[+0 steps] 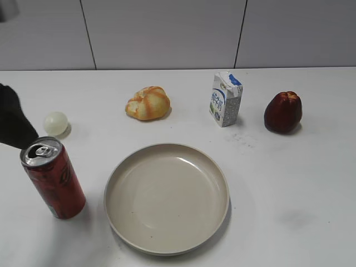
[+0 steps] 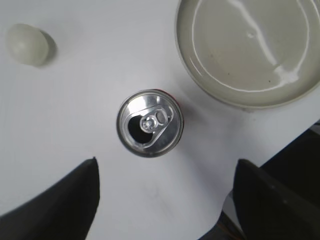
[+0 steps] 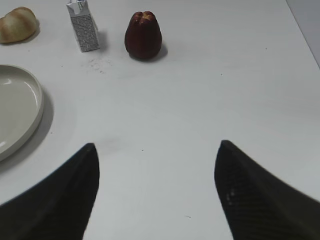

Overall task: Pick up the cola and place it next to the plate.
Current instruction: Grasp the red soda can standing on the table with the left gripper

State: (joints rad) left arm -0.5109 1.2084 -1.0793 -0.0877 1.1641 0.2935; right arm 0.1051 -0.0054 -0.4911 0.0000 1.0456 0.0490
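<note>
The cola, a tall red can with a silver top and pull tab, stands upright just left of the beige plate. In the left wrist view I look down on the can's top, with the plate's rim at the upper right. My left gripper is open and empty, above the can and apart from it. In the exterior view only a dark part of the left arm shows at the left edge. My right gripper is open and empty over bare table, right of the plate.
A pale round ball lies behind the can. A bread roll, a white-and-blue milk carton and a dark red fruit stand in a row at the back. The table's front edge shows in the left wrist view.
</note>
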